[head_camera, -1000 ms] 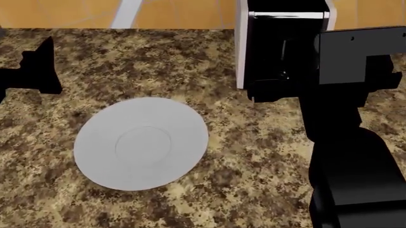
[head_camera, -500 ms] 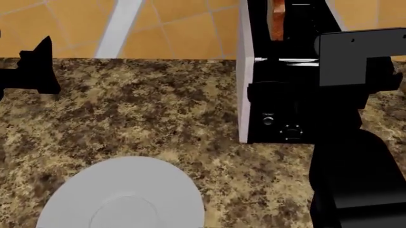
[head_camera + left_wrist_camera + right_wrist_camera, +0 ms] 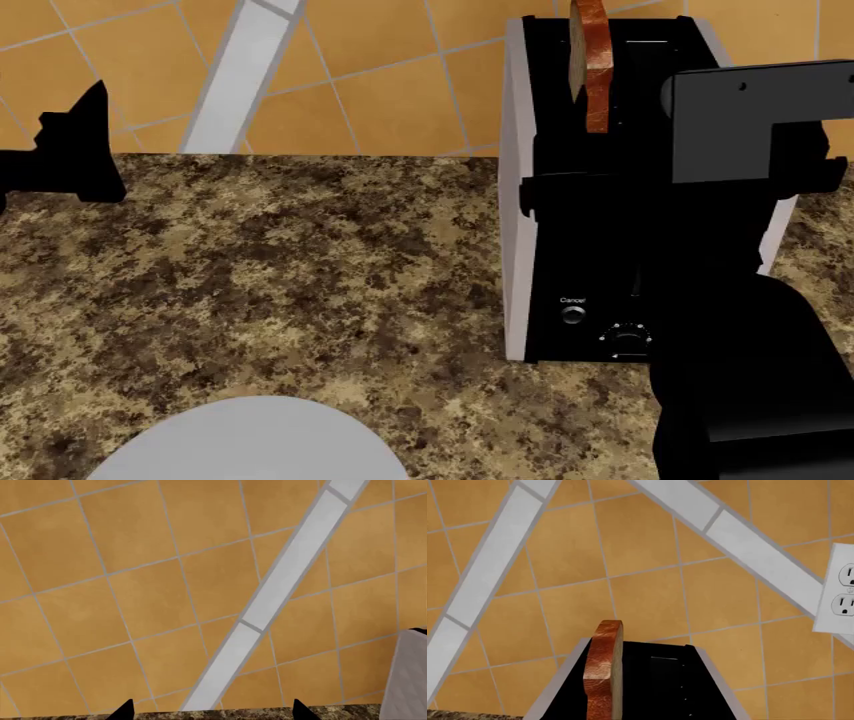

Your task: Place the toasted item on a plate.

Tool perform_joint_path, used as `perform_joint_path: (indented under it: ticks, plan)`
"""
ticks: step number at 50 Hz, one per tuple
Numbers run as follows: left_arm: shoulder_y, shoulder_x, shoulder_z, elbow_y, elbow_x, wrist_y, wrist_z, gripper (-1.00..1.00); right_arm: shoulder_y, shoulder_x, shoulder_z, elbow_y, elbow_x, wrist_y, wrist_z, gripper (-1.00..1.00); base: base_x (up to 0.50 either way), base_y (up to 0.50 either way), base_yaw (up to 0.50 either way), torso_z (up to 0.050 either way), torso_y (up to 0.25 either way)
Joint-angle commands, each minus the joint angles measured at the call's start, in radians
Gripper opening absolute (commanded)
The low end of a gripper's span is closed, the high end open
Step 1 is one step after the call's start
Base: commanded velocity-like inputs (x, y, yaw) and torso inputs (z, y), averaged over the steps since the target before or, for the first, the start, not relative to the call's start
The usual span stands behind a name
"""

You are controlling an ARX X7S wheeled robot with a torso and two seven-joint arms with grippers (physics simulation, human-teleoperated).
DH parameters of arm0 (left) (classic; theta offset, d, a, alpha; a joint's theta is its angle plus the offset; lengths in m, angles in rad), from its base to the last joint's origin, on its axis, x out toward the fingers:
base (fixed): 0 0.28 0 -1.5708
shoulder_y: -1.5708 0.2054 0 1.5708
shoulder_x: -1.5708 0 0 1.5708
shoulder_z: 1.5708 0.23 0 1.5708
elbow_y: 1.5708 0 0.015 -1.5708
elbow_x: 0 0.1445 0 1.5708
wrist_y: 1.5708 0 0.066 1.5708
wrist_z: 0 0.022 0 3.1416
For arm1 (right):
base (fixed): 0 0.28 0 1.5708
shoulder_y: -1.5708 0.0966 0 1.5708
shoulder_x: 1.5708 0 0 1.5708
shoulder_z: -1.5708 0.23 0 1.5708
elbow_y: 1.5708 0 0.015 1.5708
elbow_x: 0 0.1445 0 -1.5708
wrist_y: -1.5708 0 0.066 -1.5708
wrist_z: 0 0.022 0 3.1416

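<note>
The toasted item is a golden-brown slice of bread standing upright in the left slot of the black toaster. In the right wrist view the slice shows edge-on, rising from the toaster's top, close ahead of the camera. The plate lies on the counter at the lower left, cut off by the frame's bottom edge. My left gripper hovers at the far left; its fingertips stand wide apart and empty. My right arm is in front of the toaster's right side; its fingers are hidden.
The speckled brown granite counter ends at an orange tiled wall with white diagonal strips. A white wall outlet is behind the toaster to the right. The toaster's knob and cancel button face me.
The head view has swung upward: the plate slid to the bottom edge, and the toaster's top, the bread slice and the tiled wall came into view. Both arms hold the same places in the frame.
</note>
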Motion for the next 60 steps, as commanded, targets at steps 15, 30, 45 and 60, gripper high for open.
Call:
perform_joint_path:
  ticks: [15,30,45,60]
  plan:
    - [0.01,0.006,0.011,-0.033,0.001,0.036,0.006,1.0,0.084,0.014,-0.033,-0.039,0.057,0.211,-0.012,1.0,0.0,0.0,0.0,0.0,0.0]
    - [0.015,0.0,0.003,-0.034,-0.006,0.04,0.004,1.0,0.23,-0.022,-0.149,0.209,-0.013,0.162,-0.033,1.0,0.0,0.0,0.0,0.0,0.0]
    - [0.018,0.0,0.007,-0.04,-0.008,0.047,0.001,1.0,0.304,-0.056,-0.204,0.446,-0.058,0.073,-0.051,1.0,0.0,0.0,0.0,0.0,0.0]
    - [0.038,-0.005,-0.005,-0.028,-0.02,0.048,-0.005,1.0,0.364,-0.079,-0.235,0.545,-0.056,0.147,-0.068,1.0,0.0,0.0,0.0,0.0,0.0]
